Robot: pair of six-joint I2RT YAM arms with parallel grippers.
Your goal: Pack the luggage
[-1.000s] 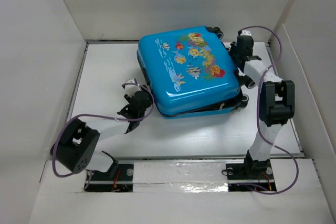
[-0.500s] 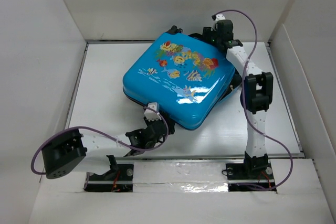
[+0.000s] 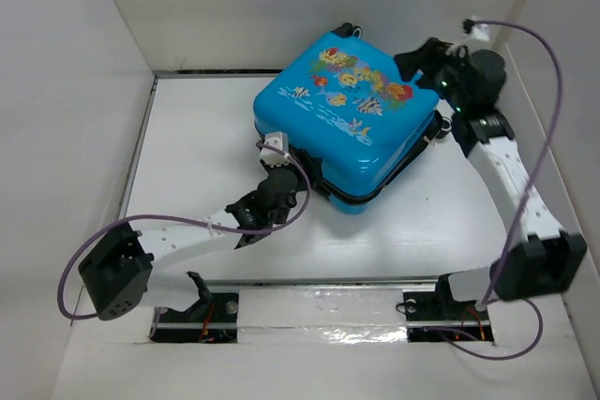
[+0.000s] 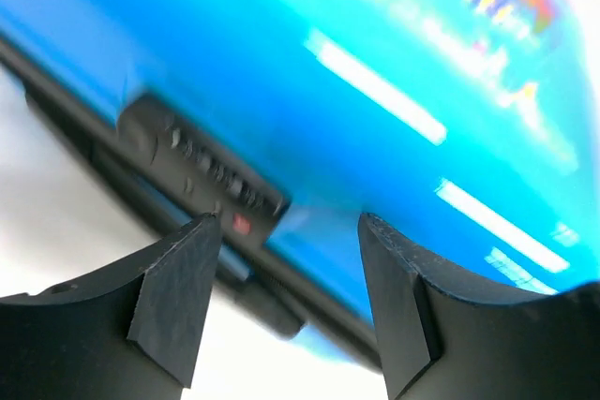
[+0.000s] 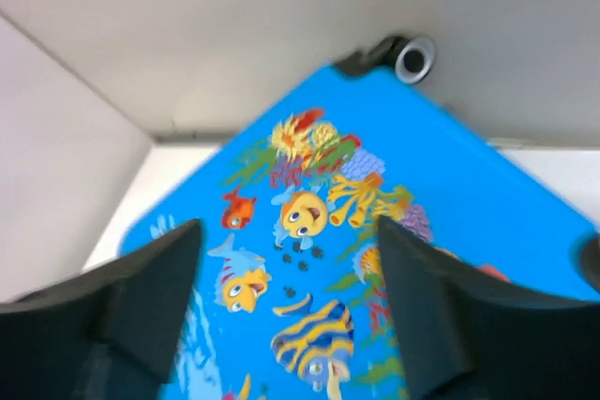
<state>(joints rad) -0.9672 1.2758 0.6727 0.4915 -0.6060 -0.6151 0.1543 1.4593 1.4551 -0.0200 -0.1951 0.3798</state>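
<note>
The luggage [image 3: 347, 110], a bright-blue hard-shell suitcase with a fish and coral print, lies flat at the back middle of the table with its lid facing up, turned cornerwise. My left gripper [image 3: 286, 168] is open at its near-left edge; the left wrist view shows the blue shell [image 4: 394, 72] and the black lock block [image 4: 202, 170] just beyond my open gripper [image 4: 291, 297]. My right gripper [image 3: 412, 61] is open and empty above the suitcase's far-right corner. The right wrist view looks down between my gripper [image 5: 286, 316] onto the printed lid [image 5: 309, 259] and a black wheel [image 5: 412, 55].
White walls enclose the table on the left [image 3: 66, 138], back [image 3: 309, 7] and right [image 3: 553, 119]. The suitcase's far corner is close to the back wall. A foil-taped strip [image 3: 319, 311] runs along the near edge between the arm bases.
The suitcase has turned and shifted right and back. My right arm swung out right, gripper now over the far-right corner. My left gripper moved up to the near-left edge.
</note>
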